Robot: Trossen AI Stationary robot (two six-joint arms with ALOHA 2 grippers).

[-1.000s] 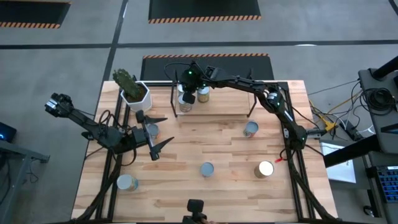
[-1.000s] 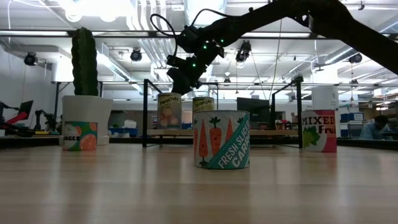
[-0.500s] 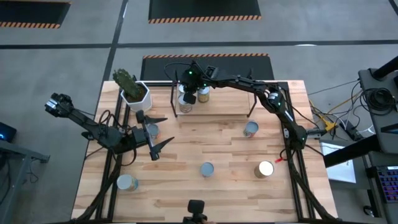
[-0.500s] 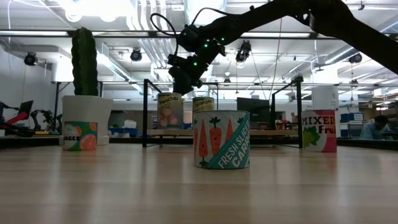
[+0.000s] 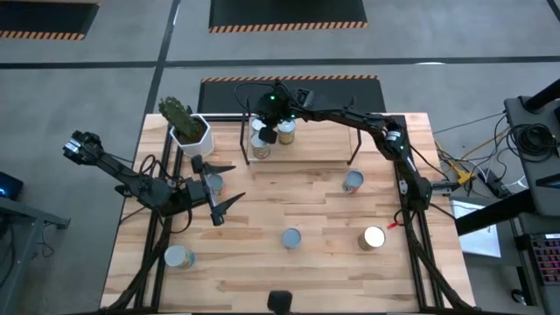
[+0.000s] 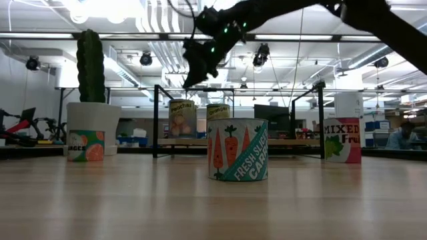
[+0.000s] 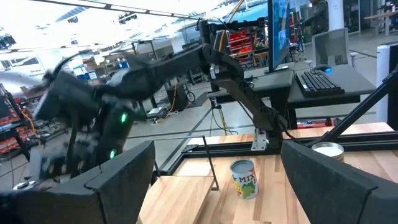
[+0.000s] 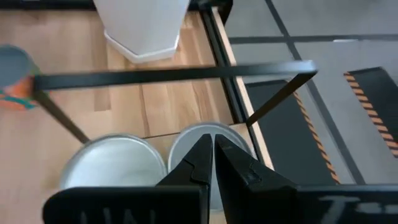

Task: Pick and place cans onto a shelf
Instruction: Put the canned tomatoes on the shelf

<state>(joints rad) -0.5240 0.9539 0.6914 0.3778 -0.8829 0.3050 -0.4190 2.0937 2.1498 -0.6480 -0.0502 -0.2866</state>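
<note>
Three cans stand upright on the left end of the shelf at the table's far side; in the low view two of them show behind a carrot-labelled can. My right gripper hangs shut above them, touching nothing. The right wrist view looks down past its shut fingers onto two silver tops. My left gripper waits open and level at the table's left, high over a can on the table.
Loose cans stand on the table. A white pot with a cactus sits just left of the shelf. The shelf's black upright frame is close under my right gripper.
My right gripper has risen from just over the three cans on the shelf, staying shut, most of it in the last half second. All three cans have stayed in place.
</note>
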